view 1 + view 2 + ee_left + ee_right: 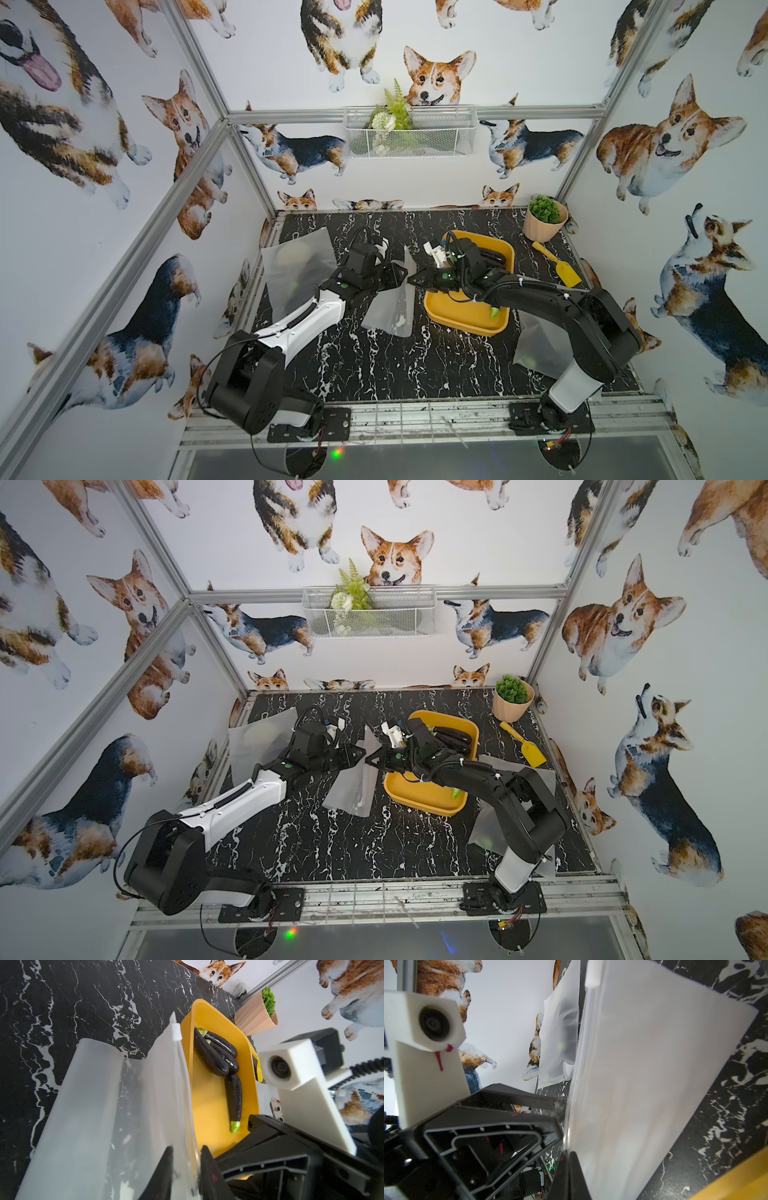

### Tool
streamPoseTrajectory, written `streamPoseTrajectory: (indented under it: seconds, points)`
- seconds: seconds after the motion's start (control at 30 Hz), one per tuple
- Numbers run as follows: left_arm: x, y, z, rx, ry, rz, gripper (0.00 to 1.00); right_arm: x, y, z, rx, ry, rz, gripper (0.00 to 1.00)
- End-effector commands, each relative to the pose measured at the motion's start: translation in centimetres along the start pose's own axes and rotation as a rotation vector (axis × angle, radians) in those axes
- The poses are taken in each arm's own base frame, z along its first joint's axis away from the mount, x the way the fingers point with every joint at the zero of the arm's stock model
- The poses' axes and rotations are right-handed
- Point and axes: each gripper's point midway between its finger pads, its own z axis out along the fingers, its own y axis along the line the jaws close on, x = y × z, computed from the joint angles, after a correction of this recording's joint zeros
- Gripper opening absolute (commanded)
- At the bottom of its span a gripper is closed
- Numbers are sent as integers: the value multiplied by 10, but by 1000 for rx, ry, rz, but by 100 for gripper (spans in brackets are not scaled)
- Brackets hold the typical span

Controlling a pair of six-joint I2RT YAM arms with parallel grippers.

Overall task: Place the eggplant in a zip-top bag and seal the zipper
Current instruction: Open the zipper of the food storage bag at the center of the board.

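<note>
A translucent zip-top bag [392, 305] hangs over the black marble table between my two arms in both top views, its white slider [176, 1031] at the far end of the zipper. My right gripper [569, 1154] is shut on the bag's top edge. My left gripper [187, 1151] faces it from the other side. Its jaws stand apart astride the same edge, one finger showing through the film. Several dark purple eggplants [212, 1053] with green stems lie in the yellow tray [457, 318] just right of the bag; one eggplant [233, 1099] lies apart from the pile.
A second frosted bag [295, 270] leans at the back left and a third bag [536, 345] lies under the right arm. A potted plant [544, 218] and a yellow toy shovel [559, 266] sit at the back right. A wire basket [409, 131] hangs on the back wall.
</note>
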Motion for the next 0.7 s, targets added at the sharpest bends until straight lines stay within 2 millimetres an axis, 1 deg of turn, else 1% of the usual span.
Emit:
streamPoseTrajectory:
  seconds: [0.0,0.27,0.37,0.43,0.57,0.67]
  points:
    - [-4,-5,2,23,-10,5,25,-4,6,0,-14,-6,-15,0]
    - [-2,2,5,0,0,-2,21,-4,4,0,-2,-7,-15,0]
    - [-1,1,5,8,-1,-3,19,-3,2,0,9,-1,-19,0]
    - [-2,-1,5,21,-5,-8,15,-1,-1,1,15,3,-16,0]
    - [-2,-3,5,40,-8,-26,15,1,-5,2,29,9,-9,0]
    - [-1,1,4,25,-8,-28,15,0,-6,1,34,3,-10,0]
